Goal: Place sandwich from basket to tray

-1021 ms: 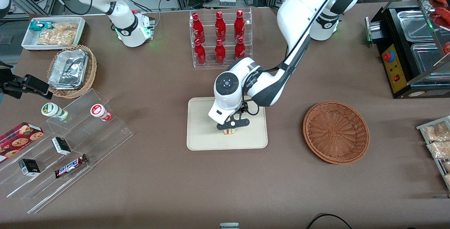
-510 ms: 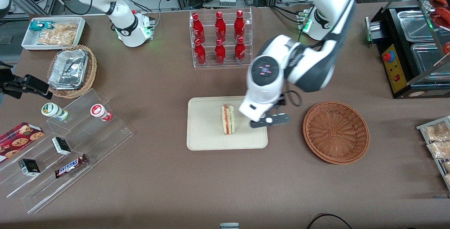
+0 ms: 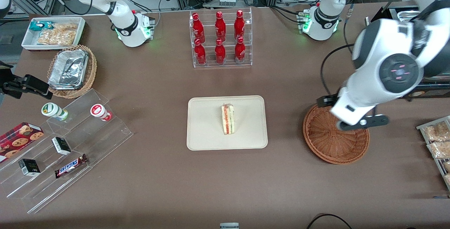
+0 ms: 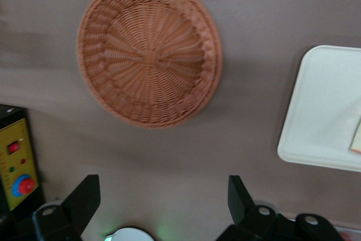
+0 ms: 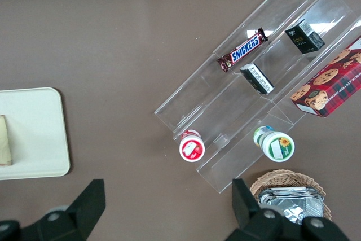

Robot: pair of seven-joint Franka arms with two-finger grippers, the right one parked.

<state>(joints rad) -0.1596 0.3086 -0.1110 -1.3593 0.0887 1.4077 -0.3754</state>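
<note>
Swung clear of the tray within the last second, the left arm's gripper (image 3: pixel 362 122) now hangs high above the basket (image 3: pixel 330 144), toward the working arm's end of the table, its fingers (image 4: pixel 84 198) spread wide and holding nothing. The job looks done, with at most the arm's retreat left: the sandwich (image 3: pixel 227 119) rests near the middle of the tray (image 3: pixel 204 134), well apart from the bare basket.

The brown table (image 3: pixel 225 186) is matte and cloth-like. The tray is a smooth cream rectangle with rounded corners and a low rim. The basket is a round, shallow, reddish-brown wicker bowl. The sandwich is a small white-bread wedge banded red and green.
</note>
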